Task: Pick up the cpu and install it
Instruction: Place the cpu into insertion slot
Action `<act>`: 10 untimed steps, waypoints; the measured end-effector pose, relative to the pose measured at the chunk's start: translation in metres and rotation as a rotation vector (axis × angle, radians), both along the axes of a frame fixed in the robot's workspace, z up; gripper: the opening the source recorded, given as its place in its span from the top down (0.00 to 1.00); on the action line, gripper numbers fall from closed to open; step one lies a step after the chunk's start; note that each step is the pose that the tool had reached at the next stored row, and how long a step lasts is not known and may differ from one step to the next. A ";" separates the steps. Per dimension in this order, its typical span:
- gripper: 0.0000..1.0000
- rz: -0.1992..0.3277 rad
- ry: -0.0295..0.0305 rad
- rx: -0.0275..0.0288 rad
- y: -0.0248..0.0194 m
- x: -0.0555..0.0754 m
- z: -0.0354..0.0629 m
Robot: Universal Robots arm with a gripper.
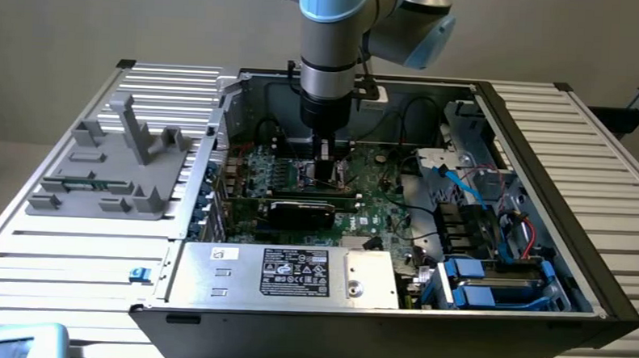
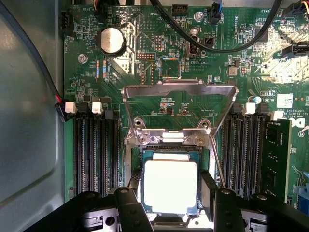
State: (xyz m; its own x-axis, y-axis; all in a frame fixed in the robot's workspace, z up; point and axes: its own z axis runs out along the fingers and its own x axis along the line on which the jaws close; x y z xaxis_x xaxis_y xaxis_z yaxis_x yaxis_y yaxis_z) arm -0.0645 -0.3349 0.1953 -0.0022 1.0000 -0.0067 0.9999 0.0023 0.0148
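Where the load plate [image 2: 179,92] stands raised, we list the cpu [image 2: 171,186] at the motherboard [image 2: 145,53] socket [image 2: 136,164] inside the open computer case [image 1: 345,334]. The gripper [image 2: 171,203] is closed on it, fingers [image 2: 131,203] against opposite edges.

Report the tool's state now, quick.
Tool: closed on the cpu, gripping it by two opposite sides at the open socket.
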 end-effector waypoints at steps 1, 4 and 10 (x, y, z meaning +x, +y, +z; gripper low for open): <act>0.44 0.000 0.0000 0.0000 0.0000 0.000 0.0000; 0.44 0.000 0.0000 -0.0001 0.0000 0.001 0.0000; 0.44 0.000 -0.0013 0.0005 0.0001 0.001 -0.0001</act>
